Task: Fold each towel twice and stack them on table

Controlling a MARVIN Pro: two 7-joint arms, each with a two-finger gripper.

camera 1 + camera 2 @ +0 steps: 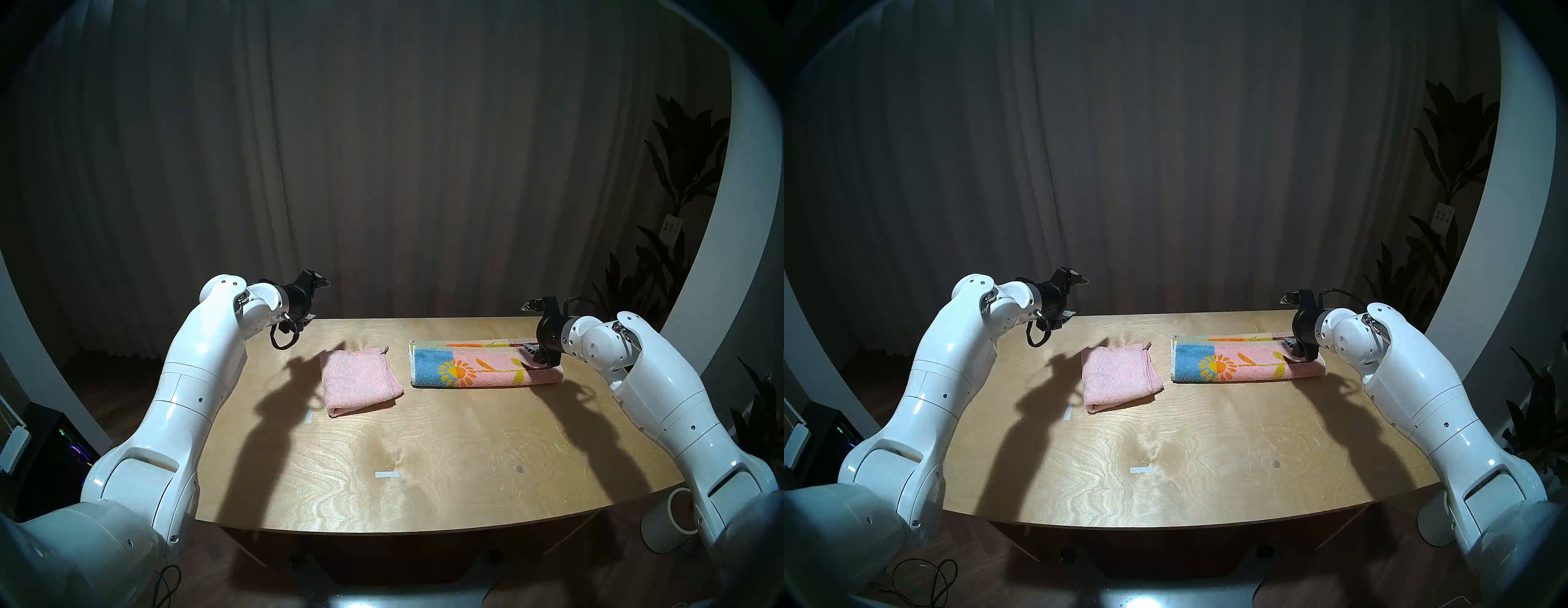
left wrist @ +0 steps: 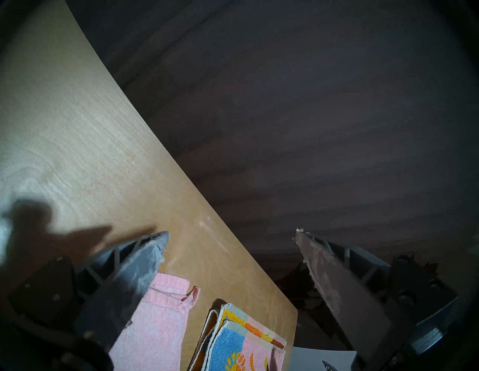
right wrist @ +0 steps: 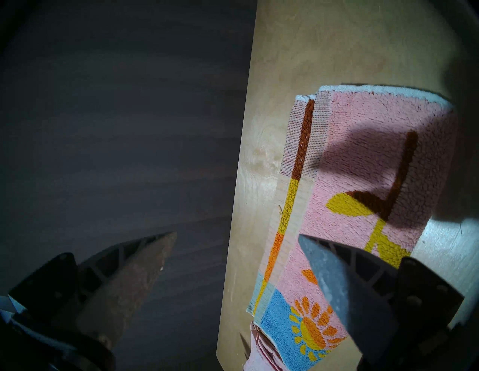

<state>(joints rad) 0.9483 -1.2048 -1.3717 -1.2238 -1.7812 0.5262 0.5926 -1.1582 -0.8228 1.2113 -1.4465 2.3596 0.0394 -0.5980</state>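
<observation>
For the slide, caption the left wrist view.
Open left gripper above light plywood table, plain pink terry towel, patterned pink-and-blue towel.

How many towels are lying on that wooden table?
2: a plain pink towel folded small, left of middle; a long sun-patterned towel to its right. None seems hidden.

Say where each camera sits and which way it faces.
Head left: above, faces table, pink towel, sun towel; both arms show.
Head right: nearly the same picture.
Left wrist: faces table's far edge; own open fingers.
Right wrist: faces sun towel; own open fingers.
All four share the sun towel.
</observation>
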